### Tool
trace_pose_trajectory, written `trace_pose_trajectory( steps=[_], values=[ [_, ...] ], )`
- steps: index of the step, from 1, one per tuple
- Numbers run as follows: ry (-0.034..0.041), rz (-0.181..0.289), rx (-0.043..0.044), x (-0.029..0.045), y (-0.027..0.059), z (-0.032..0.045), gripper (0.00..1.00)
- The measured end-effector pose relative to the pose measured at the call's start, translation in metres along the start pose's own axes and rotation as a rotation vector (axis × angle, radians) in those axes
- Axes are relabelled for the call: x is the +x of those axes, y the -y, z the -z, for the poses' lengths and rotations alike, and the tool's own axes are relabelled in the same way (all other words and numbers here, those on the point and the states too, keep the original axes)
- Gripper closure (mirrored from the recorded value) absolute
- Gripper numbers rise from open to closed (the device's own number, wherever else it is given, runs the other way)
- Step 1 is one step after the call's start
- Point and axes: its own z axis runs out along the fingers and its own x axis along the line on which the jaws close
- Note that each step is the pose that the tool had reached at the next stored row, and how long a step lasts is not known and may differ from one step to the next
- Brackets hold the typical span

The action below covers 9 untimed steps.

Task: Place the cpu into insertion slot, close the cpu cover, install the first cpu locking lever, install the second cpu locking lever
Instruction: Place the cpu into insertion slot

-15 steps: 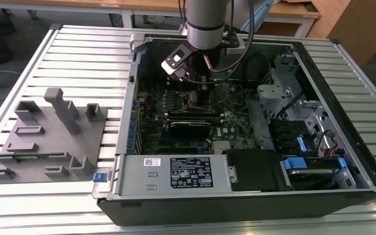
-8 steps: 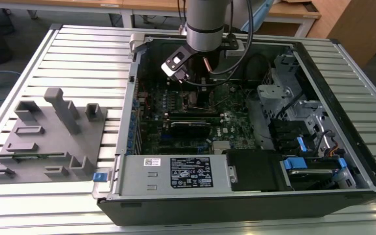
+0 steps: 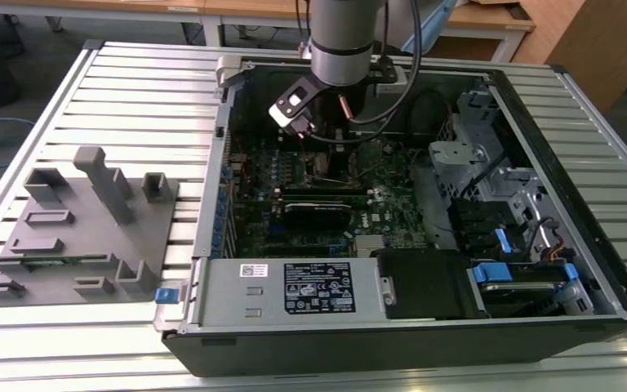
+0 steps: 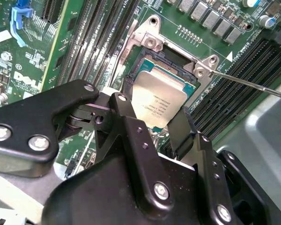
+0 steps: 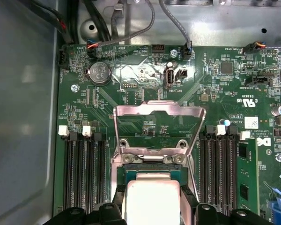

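Silvery metal marks the cpu (image 4: pixel 157 98), square between the black fingers (image 4: pixel 131 126) of the gripper (image 4: pixel 152 115). The fingers are closed against two opposite edges of the chip. An edge hold, by my reading, so the flat top and the contact side are left untouched. In both wrist views the cpu lies directly over the insertion slot (image 4: pixel 159 58), its green rim lined up with the socket's silvery frame. Whether it is fully seated or just above the socket, I cannot tell. In the first wrist view the cpu cover (image 5: pixel 159 108) is swung back on its hinge and lies open beyond the socket, with the green motherboard (image 5: pixel 131 89) showing through its square cut-out. Thrown back like that, it leaves the socket open from above. In the second wrist view a thin locking lever (image 4: pixel 253 84) runs out from the socket corner across the dark memory slots (image 4: pixel 234 89). It looks released, which would be why the cover is free to lie open. In the exterior view the arm (image 3: pixel 341 33) reaches down from above into the open case (image 3: pixel 401 355), which lies on its side on a slatted metal table (image 3: pixel 128 90), so the board faces up for a vertical approach. A grey fixture tray (image 3: pixel 85 237) lies at the exterior view's left, well apart from the work. Judged stage: the placing step is in hand, with the cover not closed and no lever locked.
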Motion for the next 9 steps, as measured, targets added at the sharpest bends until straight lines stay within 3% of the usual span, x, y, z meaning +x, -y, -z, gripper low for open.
trace_pose_trajectory(
  steps=[9],
  values=[
    [0.0014,-0.004,0.0002,0.0002,0.0007,-0.0039,0.46]
  ],
)
